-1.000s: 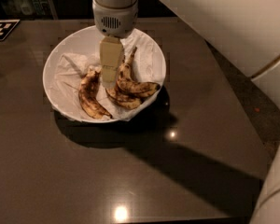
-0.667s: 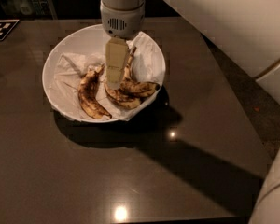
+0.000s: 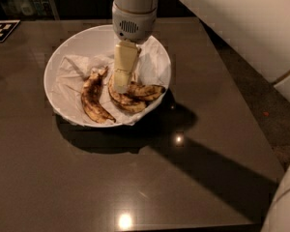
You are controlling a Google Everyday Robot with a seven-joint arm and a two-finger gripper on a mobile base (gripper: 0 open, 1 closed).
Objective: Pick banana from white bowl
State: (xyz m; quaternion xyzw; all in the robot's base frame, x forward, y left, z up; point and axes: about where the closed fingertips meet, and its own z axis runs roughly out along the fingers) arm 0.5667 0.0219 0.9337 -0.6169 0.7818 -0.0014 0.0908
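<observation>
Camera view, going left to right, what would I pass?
Black-and-white marker tag → white bowl, left rim → lone brown-mottled banana → gripper, above the bowl → two overlapping bananas → white arm casing.

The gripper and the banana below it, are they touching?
Cannot tell. In the camera view the gripper hangs over the white bowl, its tip overlapping the banana, but neither contact nor gap shows.

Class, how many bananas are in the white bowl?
3. Left banana lies left in the white bowl; middle banana under the gripper; right banana touches it. More may be hidden.
</observation>
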